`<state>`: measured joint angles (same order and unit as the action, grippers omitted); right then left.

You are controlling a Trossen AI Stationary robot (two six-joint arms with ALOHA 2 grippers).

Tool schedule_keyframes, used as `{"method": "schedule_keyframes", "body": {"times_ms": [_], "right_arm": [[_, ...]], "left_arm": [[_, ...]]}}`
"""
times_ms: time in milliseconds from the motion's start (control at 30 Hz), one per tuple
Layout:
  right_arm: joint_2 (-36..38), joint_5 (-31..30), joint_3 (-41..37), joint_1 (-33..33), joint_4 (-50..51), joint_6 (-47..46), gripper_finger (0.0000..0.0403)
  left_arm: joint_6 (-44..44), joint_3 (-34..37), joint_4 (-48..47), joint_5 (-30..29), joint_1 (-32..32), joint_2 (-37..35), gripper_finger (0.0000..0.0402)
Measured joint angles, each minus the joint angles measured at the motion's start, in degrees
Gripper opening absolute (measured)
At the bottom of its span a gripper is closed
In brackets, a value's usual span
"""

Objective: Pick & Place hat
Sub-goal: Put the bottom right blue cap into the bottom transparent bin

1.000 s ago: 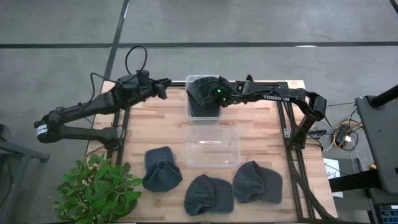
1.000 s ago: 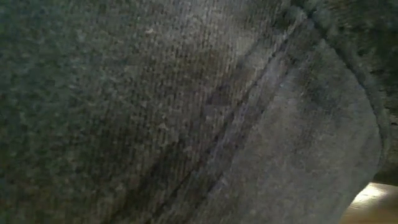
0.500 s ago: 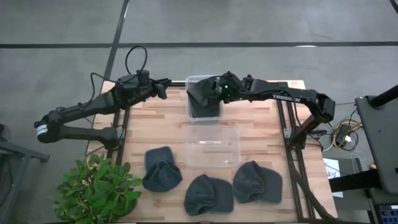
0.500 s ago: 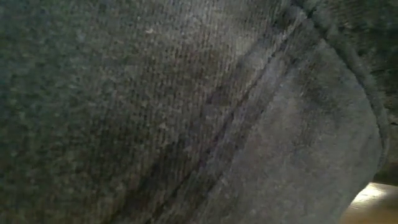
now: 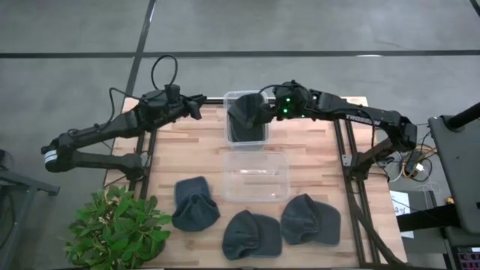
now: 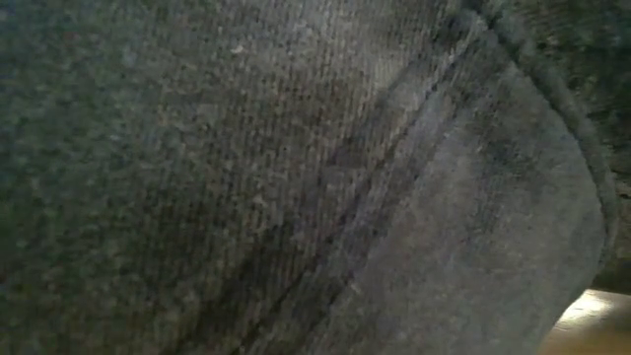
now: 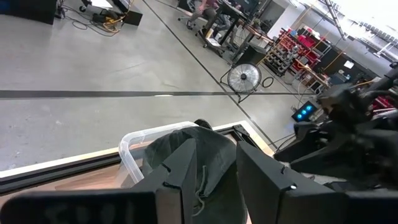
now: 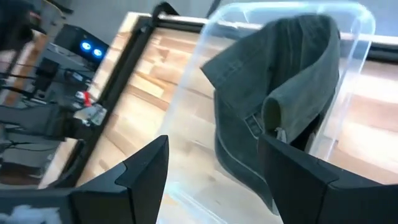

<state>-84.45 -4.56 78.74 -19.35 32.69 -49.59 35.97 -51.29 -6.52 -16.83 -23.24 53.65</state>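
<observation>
Progress looks partial: one hat (image 5: 246, 118) lies in the far bin (image 5: 227, 98), right pincer (image 5: 264, 112) released beside it; three hats (image 5: 253, 235) wait on the bench (image 5: 307, 165).

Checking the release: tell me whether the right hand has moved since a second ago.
Yes. The right hand has risen, staying over the bin.

Low view — all blurred grey hat (image 6: 296, 177) fabric
</observation>
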Motion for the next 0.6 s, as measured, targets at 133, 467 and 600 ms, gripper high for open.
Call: {"method": "schedule_keyframes", "body": {"times_ms": [133, 467, 600], "right_arm": [[2.34, 2.87, 0.00, 0.34, 0.03, 2.75, 0.0237], [10.06, 17.14, 0.00, 1.40, 8.23, 9.81, 0.0224], [12.47, 25.51, 0.00, 1.73, 18.57, 11.07, 0.0224]], "left_arm": [[0.00, 0.00, -0.01, 0.01, 0.00, 0.00, 0.0107], [0.00, 0.00, -0.07, 0.01, 0.00, 0.02, 0.0107], [0.00, 0.00, -0.11, 0.02, 0.04, 0.15, 0.0107]]}}
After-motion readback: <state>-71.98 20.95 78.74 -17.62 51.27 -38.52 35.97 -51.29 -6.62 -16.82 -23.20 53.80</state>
